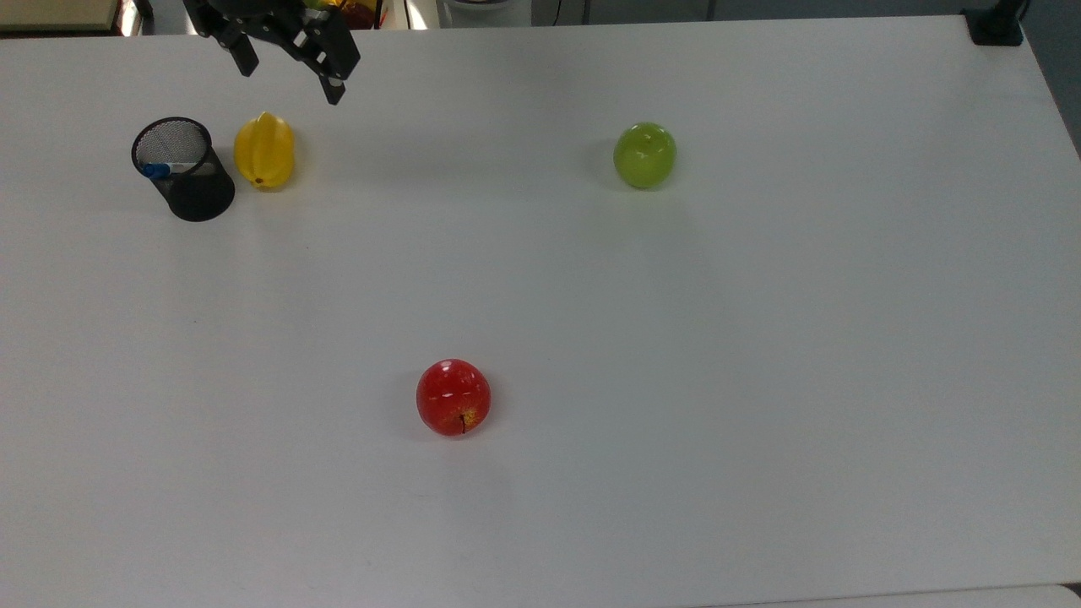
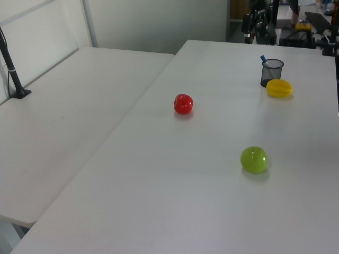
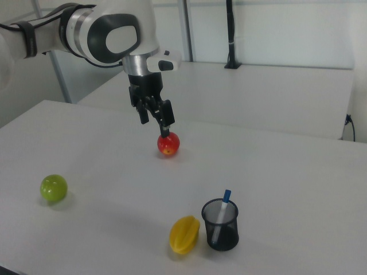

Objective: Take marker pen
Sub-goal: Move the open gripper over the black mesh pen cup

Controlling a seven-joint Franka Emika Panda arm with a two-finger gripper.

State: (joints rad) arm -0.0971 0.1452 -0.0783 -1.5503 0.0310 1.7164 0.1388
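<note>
The marker pen (image 1: pixel 157 171) has a white barrel and a blue cap and stands tilted inside a black mesh cup (image 1: pixel 192 187) near the top view's far left. The right view has the marker pen (image 3: pixel 223 209) poking its blue cap above the rim of the cup (image 3: pixel 221 231). In the left view the blue cap of the marker pen (image 2: pixel 262 58) sticks out of the cup (image 2: pixel 271 73). My gripper (image 1: pixel 291 78) hangs open above the table, beyond the yellow fruit and to the top view's right of the cup. The gripper (image 3: pixel 156 121) holds nothing.
A yellow star fruit (image 1: pixel 264 150) lies right beside the cup. A green apple (image 1: pixel 644 154) sits toward the top view's right and a red apple (image 1: pixel 453 397) nearer the front. The white table (image 1: pixel 760 338) is bare between them.
</note>
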